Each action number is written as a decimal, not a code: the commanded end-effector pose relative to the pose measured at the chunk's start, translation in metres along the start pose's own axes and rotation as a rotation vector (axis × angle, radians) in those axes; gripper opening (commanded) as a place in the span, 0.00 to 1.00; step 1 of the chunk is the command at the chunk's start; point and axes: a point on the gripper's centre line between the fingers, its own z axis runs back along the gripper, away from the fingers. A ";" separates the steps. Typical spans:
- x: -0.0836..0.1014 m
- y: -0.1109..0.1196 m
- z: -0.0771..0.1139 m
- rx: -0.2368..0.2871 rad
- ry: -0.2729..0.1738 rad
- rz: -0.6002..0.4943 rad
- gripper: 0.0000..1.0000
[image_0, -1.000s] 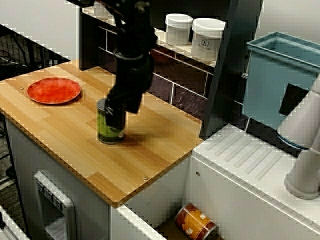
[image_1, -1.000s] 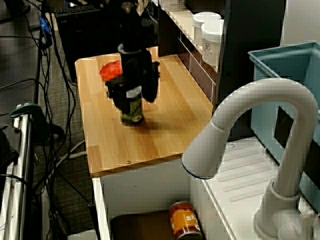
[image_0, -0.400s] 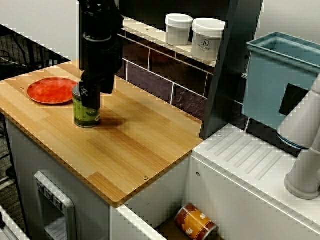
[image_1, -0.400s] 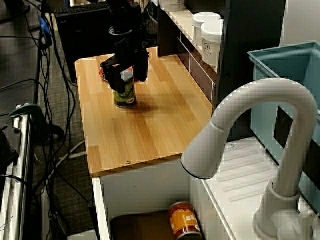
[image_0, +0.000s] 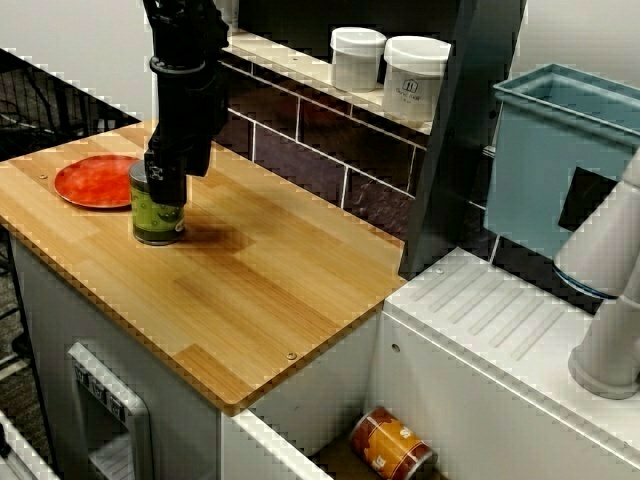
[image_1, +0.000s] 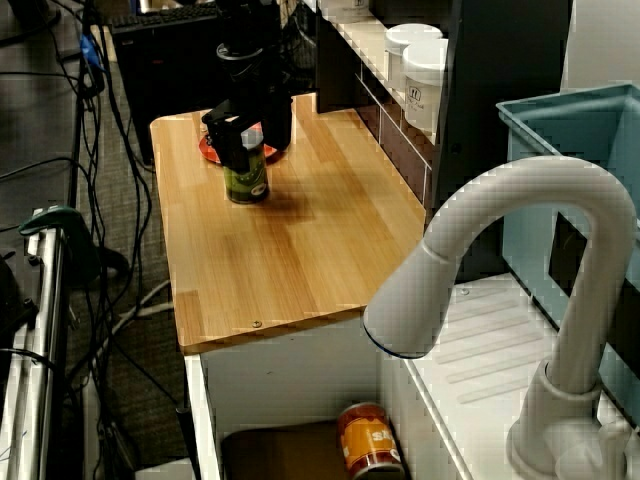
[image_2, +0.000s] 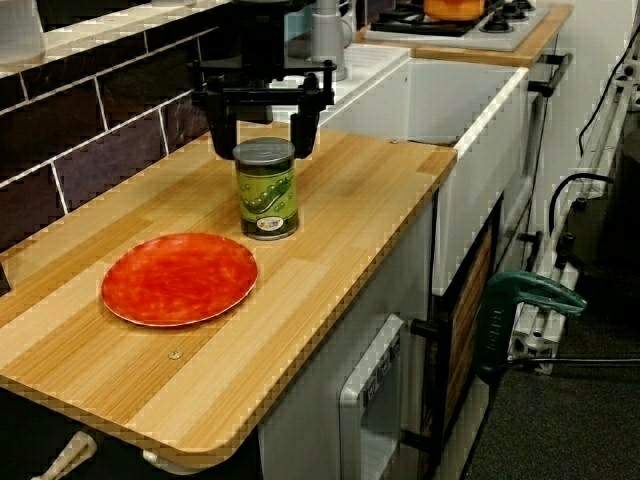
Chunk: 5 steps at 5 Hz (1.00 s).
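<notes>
Wooden counter (image_0: 300, 290), dark tiled wall (image_0: 330, 170).

No legible text; labels on green can (image_2: 267, 190) and white jars (image_0: 415, 78) too blurred

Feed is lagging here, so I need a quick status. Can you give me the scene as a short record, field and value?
jaws: open, spread wider than the can and level with its top in the view from the counter's end; contact cannot be told
nearest thing: green can, upright on the wooden counter
beside it: red plate, flat, close to the can but not under it
shelf: white jars
sink: orange can
also: white faucet, teal bin
</notes>
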 end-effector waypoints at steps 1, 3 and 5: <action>0.004 -0.008 0.029 -0.048 -0.079 0.052 1.00; 0.008 0.001 0.044 -0.057 -0.114 0.125 1.00; -0.041 0.002 0.060 -0.079 -0.084 0.395 1.00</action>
